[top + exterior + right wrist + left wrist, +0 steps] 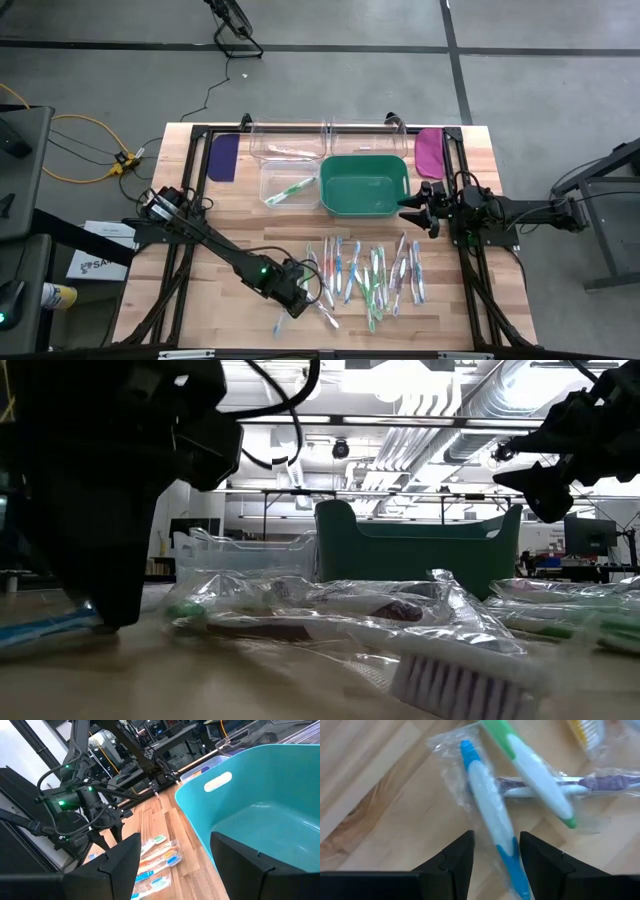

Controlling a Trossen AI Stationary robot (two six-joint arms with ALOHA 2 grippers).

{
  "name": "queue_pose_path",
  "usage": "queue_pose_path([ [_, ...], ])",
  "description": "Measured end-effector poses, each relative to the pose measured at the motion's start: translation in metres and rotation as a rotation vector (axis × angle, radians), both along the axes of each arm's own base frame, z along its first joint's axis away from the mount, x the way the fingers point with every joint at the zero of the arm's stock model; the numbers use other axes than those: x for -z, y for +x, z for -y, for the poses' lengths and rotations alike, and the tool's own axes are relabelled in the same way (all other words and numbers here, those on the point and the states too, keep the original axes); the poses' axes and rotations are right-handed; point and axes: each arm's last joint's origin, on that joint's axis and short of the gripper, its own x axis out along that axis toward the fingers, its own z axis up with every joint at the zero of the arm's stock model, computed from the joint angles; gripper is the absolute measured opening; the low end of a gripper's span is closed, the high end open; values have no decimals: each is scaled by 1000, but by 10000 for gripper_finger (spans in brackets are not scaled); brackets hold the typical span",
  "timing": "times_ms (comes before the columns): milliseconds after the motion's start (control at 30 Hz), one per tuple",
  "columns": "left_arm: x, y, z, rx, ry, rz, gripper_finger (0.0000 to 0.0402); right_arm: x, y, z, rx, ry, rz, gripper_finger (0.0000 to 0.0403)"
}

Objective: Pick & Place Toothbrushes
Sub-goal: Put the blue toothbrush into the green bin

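Left claw (297, 300) is sitting low over the desk (200, 215) near the front edge, at the left end of the toothbrush pile. Fingers (457, 855) are spread open, straddling a wrapped blue-and-white toothbrush (490, 817) lying flat on the wood; not gripping it yet. A green-and-white toothbrush (535, 775) is lying just beside it, crossing over a purple one (600, 783).

Rest of the toothbrushes (375, 270) are lying scattered in clear wrappers along the front-middle of the desk. One green toothbrush (290, 191) is already lying in the clear bin (268, 172) toward the back edge, left of the green tub (364, 185).

Right claw (412, 203) is hovering above the right rim of the green tub, fingers (120, 862) open, holding nothing.

A dark purple and a pink paddle piece (222, 157) are lying at the back corners.
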Motion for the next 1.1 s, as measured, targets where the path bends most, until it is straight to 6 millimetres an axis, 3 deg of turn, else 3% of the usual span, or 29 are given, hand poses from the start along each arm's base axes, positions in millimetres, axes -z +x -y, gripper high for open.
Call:
queue_pose_path([
  [200, 4, -1, 0, 27, 12, -24, 130, 0, 0, 0, 0, 0, 2, 233],
  [433, 4, -4, -1, 66, 25, -45, 22, 0, 0, 0, 1, 0, 2, 233],
  [733, -6, -7, -4, 250, -4, -52, 21, 0, 0, 0, 1, 0, 3, 233],
  [1100, -56, -17, -10, 358, 49, 94, 19, -1, 0, 0, 5, 1, 6, 233],
])
